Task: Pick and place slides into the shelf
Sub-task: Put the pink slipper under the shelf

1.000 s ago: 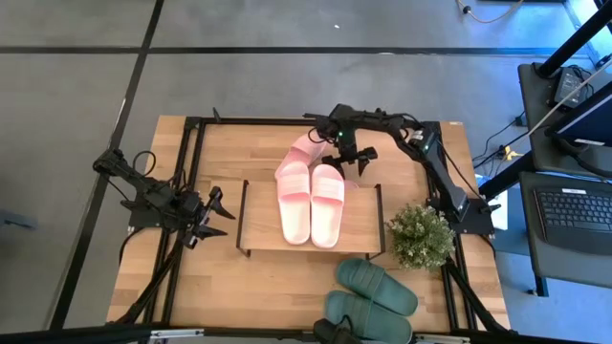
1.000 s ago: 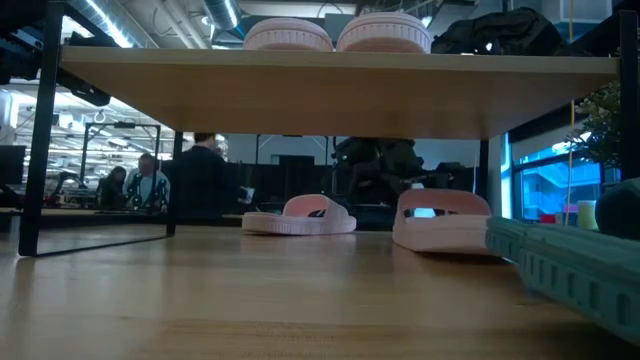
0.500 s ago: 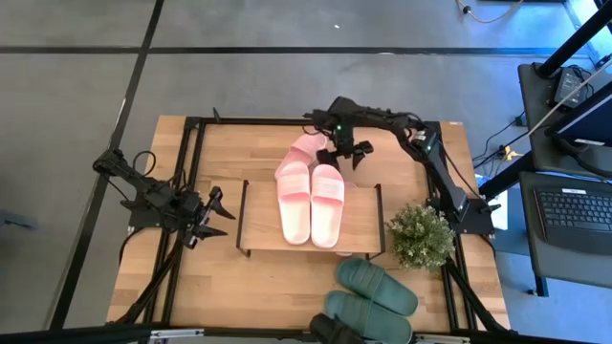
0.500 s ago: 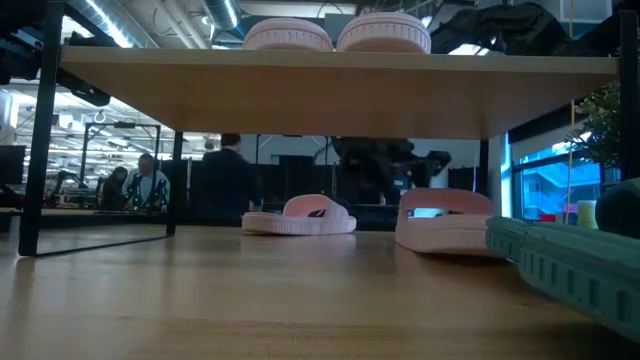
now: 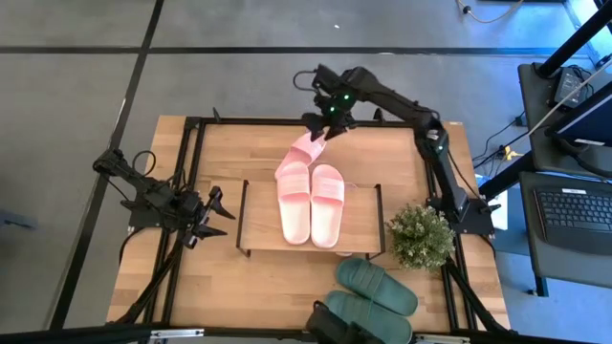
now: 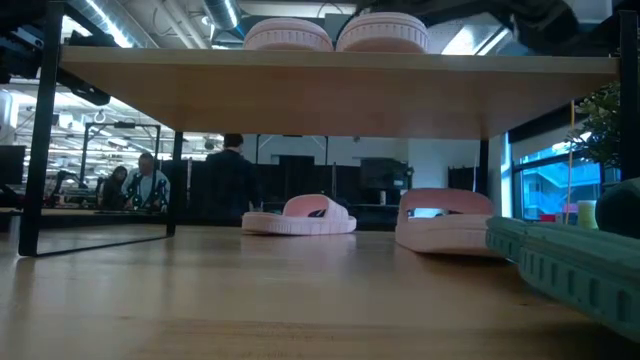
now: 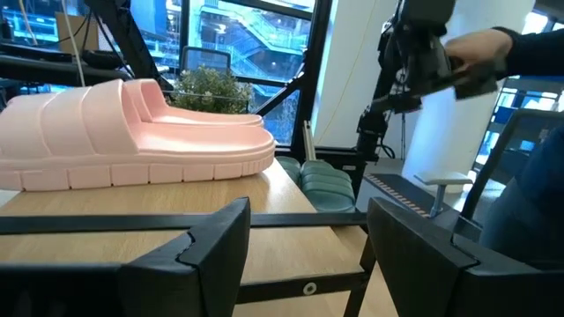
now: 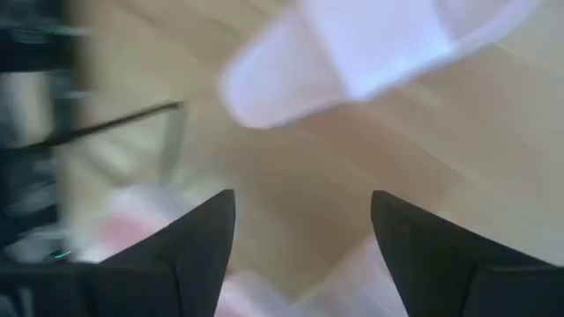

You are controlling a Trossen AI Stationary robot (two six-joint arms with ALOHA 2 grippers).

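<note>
Slides are the whole story here, sitting around a big wooden tabletop [image 5: 220, 287] that fills the high view. Dead centre on it is the shelf [image 5: 361, 229], a low rack with a light top board on thin black legs, and one pink pair [image 5: 311, 203] lies side by side on that board. From the shelf, a second pink slide [image 5: 305, 148] lies on the tabletop at about 12 o'clock, partly tucked behind the shelf's far edge; the low view shows two pink slides [image 6: 300, 217] resting on the tabletop, one toward the shelf's far side and one under the shelf near its front edge. The dark green pair [image 5: 373, 298] is down at about 5 o'clock, near the tabletop's front edge, with a small potted plant [image 5: 420, 236] at 3 o'clock just beside the shelf. The right gripper [image 5: 318, 125] hovers above the far pink slide, jaws spread wide and holding nothing. The left gripper [image 5: 212, 218] waits at 9 o'clock, jaws open too, empty.
</note>
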